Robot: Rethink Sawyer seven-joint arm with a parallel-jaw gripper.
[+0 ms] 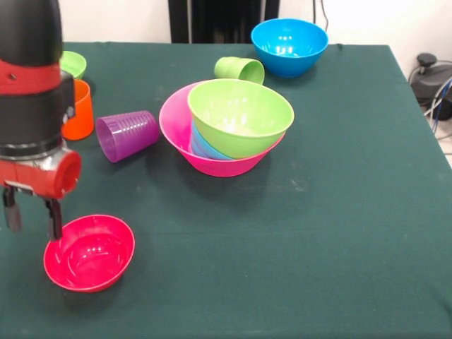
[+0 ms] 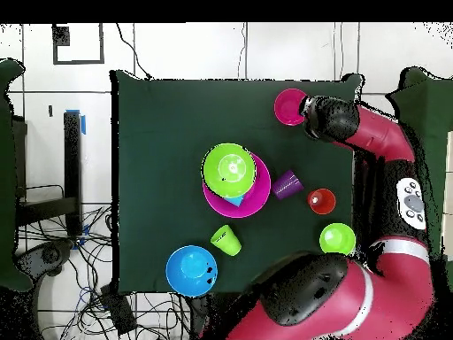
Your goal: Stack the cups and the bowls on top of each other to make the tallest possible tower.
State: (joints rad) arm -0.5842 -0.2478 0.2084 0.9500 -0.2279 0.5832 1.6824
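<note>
Nearest the front camera, the red bowl [image 1: 89, 253] sits upright close to the worktop's [image 1: 339, 226] corner. The claw [image 1: 32, 214] hangs at its rim, fingers apart, one finger tip just at the rim's edge; whether it touches cannot be told. To the right of the bowl, a broad stretch of bare green cloth runs to the near and side edges.

Farther back, at mid-worktop, stands the tower [image 1: 226, 127]: a large pink bowl [image 1: 176, 131] holding a tilted light blue piece [image 1: 203, 145], with a green bowl [image 1: 240, 116] leaning on top. Beside it lies a purple cup [image 1: 127, 135] on its side. An orange cup [image 1: 79, 111] stands just behind the arm, with a small green bowl [image 1: 73, 64] beyond it.

Toward the far edge, a green cup [image 1: 240, 70] lies tipped over, and a blue bowl [image 1: 289, 46] sits upright near the far corner. From overhead, cables [image 2: 62, 266] trail across the floor beside the worktop.
</note>
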